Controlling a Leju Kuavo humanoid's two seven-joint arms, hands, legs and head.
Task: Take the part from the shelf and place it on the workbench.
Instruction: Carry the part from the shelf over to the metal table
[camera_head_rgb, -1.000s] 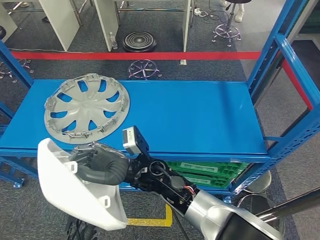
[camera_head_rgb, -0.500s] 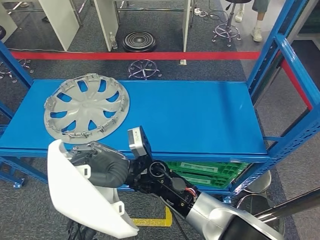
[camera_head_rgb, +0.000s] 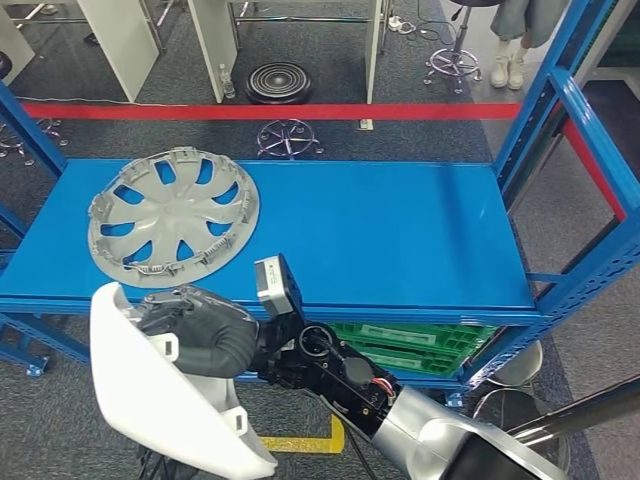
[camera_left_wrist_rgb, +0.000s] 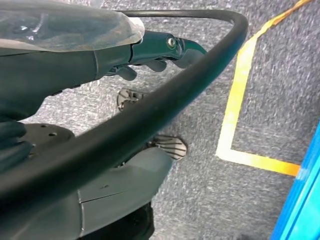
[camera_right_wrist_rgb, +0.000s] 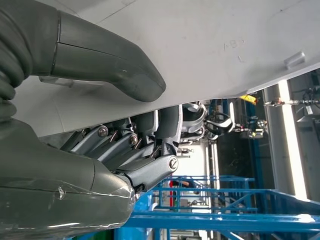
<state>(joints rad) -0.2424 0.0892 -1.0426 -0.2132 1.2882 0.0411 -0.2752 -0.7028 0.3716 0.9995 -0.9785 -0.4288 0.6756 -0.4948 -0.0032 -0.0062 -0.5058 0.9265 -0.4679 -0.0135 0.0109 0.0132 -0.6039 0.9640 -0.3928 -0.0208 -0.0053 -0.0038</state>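
My right hand (camera_head_rgb: 200, 335) grips a white curved plastic part (camera_head_rgb: 158, 400) in front of the blue shelf (camera_head_rgb: 377, 230), below its front edge at the left. In the right wrist view the thumb (camera_right_wrist_rgb: 113, 65) presses on the part's pale surface (camera_right_wrist_rgb: 207, 40), with the dark fingers wrapped under its edge. A silver wheel cover (camera_head_rgb: 173, 215) lies flat at the left end of the shelf. My left hand (camera_left_wrist_rgb: 158, 47) hangs over the grey carpet, fingers stretched out and holding nothing.
The shelf's blue uprights (camera_head_rgb: 562, 100) rise at the right. Green crates (camera_head_rgb: 407, 345) sit on the level below. Yellow tape (camera_head_rgb: 302, 442) marks the floor near my feet, red tape (camera_head_rgb: 302, 111) beyond the shelf. A person's legs (camera_head_rgb: 509, 55) stand at the far right.
My right hand and the white part have shifted slightly to the right and turned a little. A person's legs now show more fully at the top right.
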